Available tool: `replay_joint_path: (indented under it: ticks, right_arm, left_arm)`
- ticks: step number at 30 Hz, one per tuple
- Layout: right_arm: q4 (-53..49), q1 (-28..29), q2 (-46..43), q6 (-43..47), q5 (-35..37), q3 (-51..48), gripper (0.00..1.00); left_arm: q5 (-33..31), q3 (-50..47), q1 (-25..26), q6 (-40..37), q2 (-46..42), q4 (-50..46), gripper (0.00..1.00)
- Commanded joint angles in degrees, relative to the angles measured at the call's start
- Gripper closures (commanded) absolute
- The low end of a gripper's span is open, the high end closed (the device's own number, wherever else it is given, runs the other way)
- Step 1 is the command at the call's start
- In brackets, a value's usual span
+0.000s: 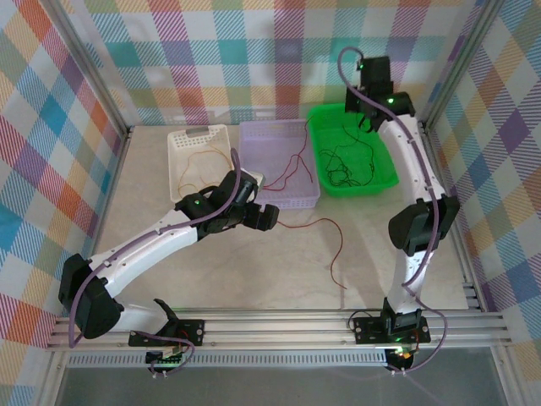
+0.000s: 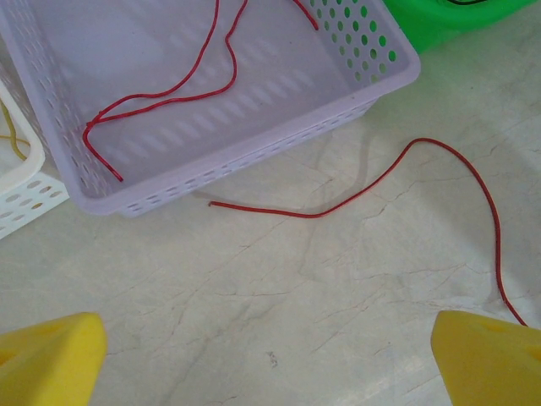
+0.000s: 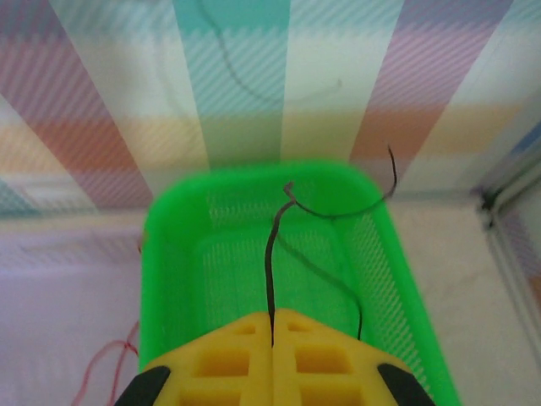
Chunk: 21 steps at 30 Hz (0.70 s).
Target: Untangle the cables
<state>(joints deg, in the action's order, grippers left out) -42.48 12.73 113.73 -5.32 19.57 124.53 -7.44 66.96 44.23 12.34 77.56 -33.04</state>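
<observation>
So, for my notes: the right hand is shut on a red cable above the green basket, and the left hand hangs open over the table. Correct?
No: the right wrist view shows the right hand shut on a dark cable, not red. It is above the green basket, and the left hand hangs open over the table.

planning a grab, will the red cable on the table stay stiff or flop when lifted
Probably floppy: the red cable lies in loose curves on the table. Likely light and hard to pinch, being so thin.

Bare table [image 2: 254,296] in front, loose red cable [image 2: 287,214] across it, lilac basket [image 2: 254,152] wall just behind
</observation>
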Motion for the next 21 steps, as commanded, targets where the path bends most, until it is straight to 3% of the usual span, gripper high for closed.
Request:
replay_joint_path:
  ticks: [1,8,11,15,21]
  right_arm:
    - [4.8,-0.5,-3.3,-3.5,-1.5,-6.7,1.0]
    - [6.8,-1.8,-2.3,-10.5,-6.0,-21.4,1.0]
    - [5.1,-3.0,0.4,-13.1,-10.3,-22.4,1.0]
    - [1.4,-3.0,3.1,-12.8,-11.0,-20.1,1.0]
    - [0.3,-3.1,-1.5,-12.0,-11.7,-19.6,0.55]
  left_arm:
    - [0.8,1.4,0.5,-0.7,0.2,-1.0,0.02]
    - [0.9,1.4,0.6,-0.7,-0.1,-1.0,0.02]
    - [0.9,1.4,0.6,-0.7,0.0,-1.0,0.02]
    - [1.0,1.4,0.5,-0.7,0.1,-1.1,0.02]
    - [1.5,1.4,0.5,-0.7,0.7,-1.1,0.02]
